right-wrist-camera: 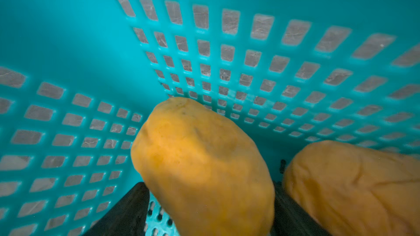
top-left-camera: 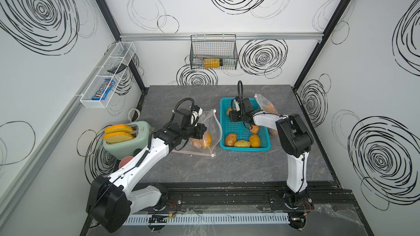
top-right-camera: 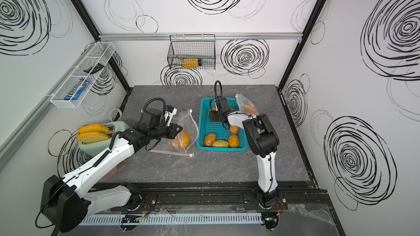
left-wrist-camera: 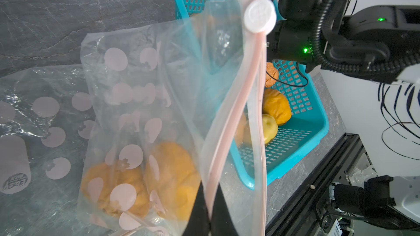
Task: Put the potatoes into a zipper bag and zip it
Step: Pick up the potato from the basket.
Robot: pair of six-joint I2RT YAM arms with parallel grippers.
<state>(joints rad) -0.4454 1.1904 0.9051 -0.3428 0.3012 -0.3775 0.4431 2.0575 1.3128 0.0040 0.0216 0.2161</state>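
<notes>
A clear zipper bag (top-left-camera: pixel 212 124) with pink dots stands left of the teal basket (top-left-camera: pixel 245 149). Its mouth faces the basket, and two orange-brown potatoes (top-left-camera: pixel 205 141) lie inside. My left gripper (top-left-camera: pixel 204 130) is shut on the bag's pink zip rim (left-wrist-camera: pixel 229 114), holding one lip up; the white slider (left-wrist-camera: pixel 260 17) sits at the rim's far end. Several potatoes (top-left-camera: pixel 242 143) lie in the basket. My right gripper (top-left-camera: pixel 232 116) is down in the basket's far corner. It is open with a potato (right-wrist-camera: pixel 200 155) between its fingers, and a gap shows on one side.
A second bag (top-left-camera: pixel 266 106) holding potatoes lies behind the basket's right edge. A green toaster (top-left-camera: pixel 127 143) with two toast slices stands at the table's left edge. A black wire basket (top-left-camera: pixel 213 52) and a white shelf (top-left-camera: pixel 106 76) hang on the walls.
</notes>
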